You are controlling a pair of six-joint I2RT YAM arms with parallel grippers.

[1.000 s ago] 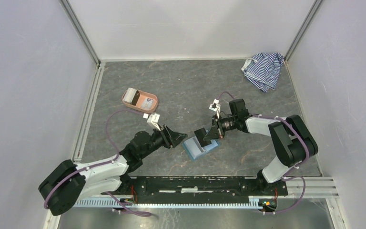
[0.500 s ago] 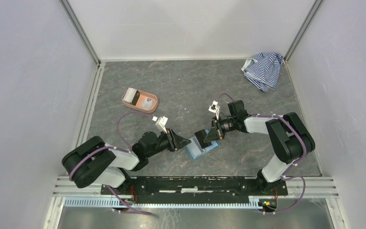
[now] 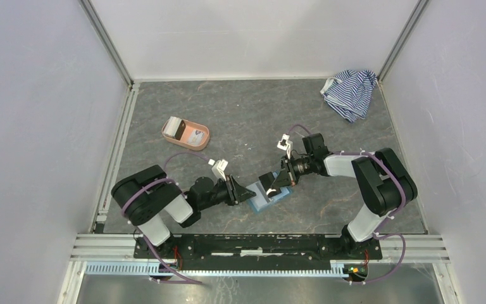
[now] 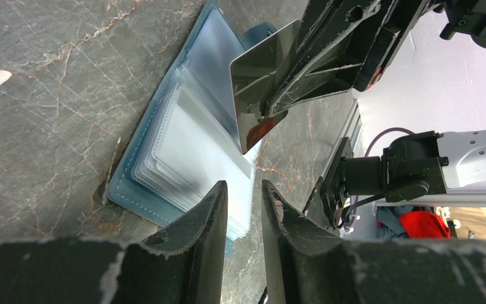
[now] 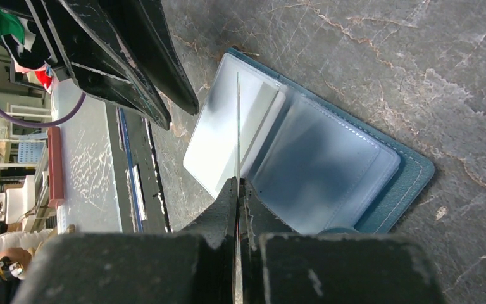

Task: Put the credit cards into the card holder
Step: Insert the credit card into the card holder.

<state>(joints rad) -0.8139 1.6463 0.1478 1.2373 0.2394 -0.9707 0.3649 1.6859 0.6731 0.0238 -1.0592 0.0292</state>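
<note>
With your right jaws clenched on a credit card (image 4: pixel 262 69) held edge-down over the open card holder (image 5: pixel 354 158), near 6 o'clock on the surface (image 3: pixel 247 114), ease it into a sleeve; the left jaws stand narrowly parted at its 8 o'clock, grip unclear.

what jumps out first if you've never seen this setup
The two hands meet mid-table over the open teal card holder: the right hand pinches a credit card over its clear sleeves, the left hand hovers beside it, slightly open. Farther off, a salmon-pink tray sits far left and a striped cloth lies in the far right corner.
</note>
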